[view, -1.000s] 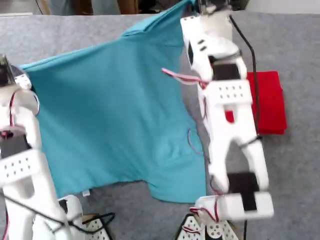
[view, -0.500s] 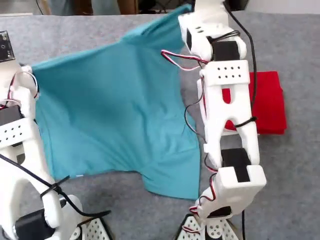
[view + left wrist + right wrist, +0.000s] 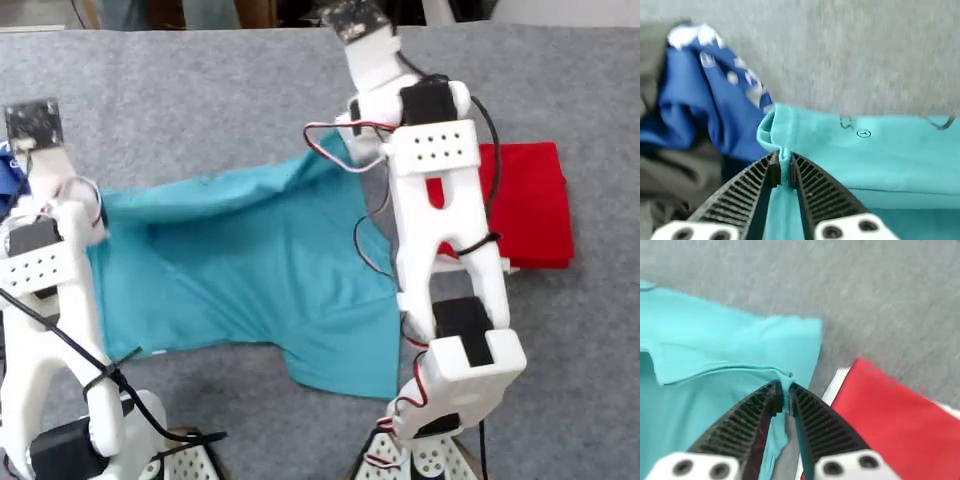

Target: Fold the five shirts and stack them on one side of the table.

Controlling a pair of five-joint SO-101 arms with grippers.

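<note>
Clamped by left tool (image 3: 782, 162) and right tool (image 3: 783, 390) at both ends of one edge of the teal cotton shirt (image 3: 250, 270), for a straight fold.

Two white robot arms stand at the near edge of a teal shirt (image 3: 250, 280). The left arm (image 3: 45, 300) extends along the shirt's left edge, and the left gripper (image 3: 782, 172) has its fingers pinched together on a fold at that corner. The right arm (image 3: 445, 250) extends along the shirt's right edge. The right gripper (image 3: 783, 392) likewise has its fingers clamped on a fold at the far right corner.
</note>
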